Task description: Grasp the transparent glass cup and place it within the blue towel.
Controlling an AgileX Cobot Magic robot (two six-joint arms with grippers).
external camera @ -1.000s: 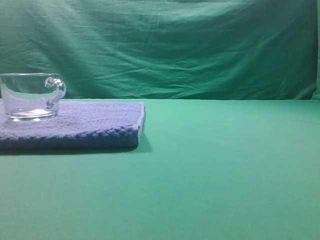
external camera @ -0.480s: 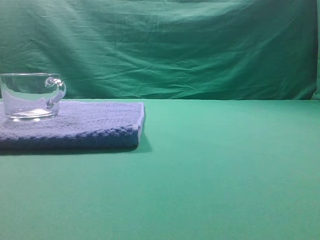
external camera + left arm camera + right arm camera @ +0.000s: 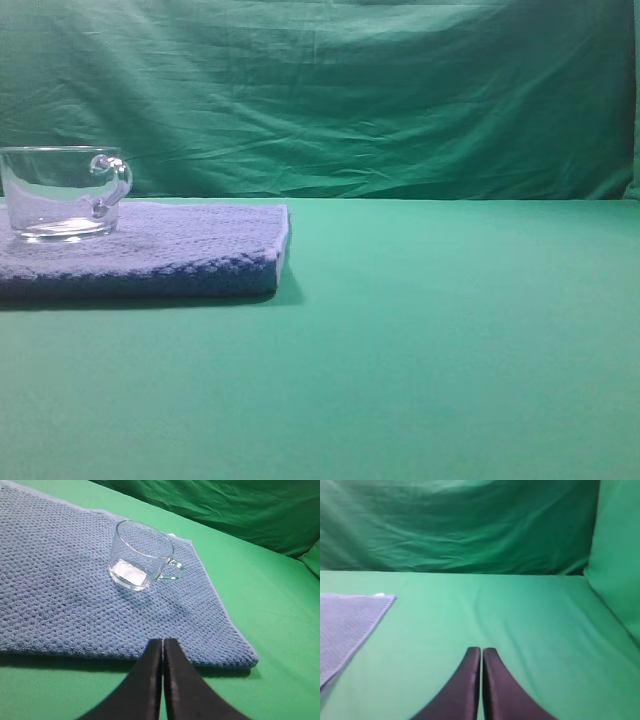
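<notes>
The transparent glass cup (image 3: 62, 194) stands upright on the blue towel (image 3: 190, 250) at the far left of the exterior view, handle to the right. In the left wrist view the cup (image 3: 141, 555) sits on the towel (image 3: 60, 600) well beyond my left gripper (image 3: 163, 642), which is shut and empty over the towel's near edge. My right gripper (image 3: 481, 651) is shut and empty over bare green cloth, with the towel's corner (image 3: 345, 625) far to its left. Neither gripper shows in the exterior view.
A green cloth covers the table (image 3: 450, 340) and hangs as a backdrop (image 3: 350, 90) behind it. In the right wrist view a green fabric wall (image 3: 617, 555) rises at the right.
</notes>
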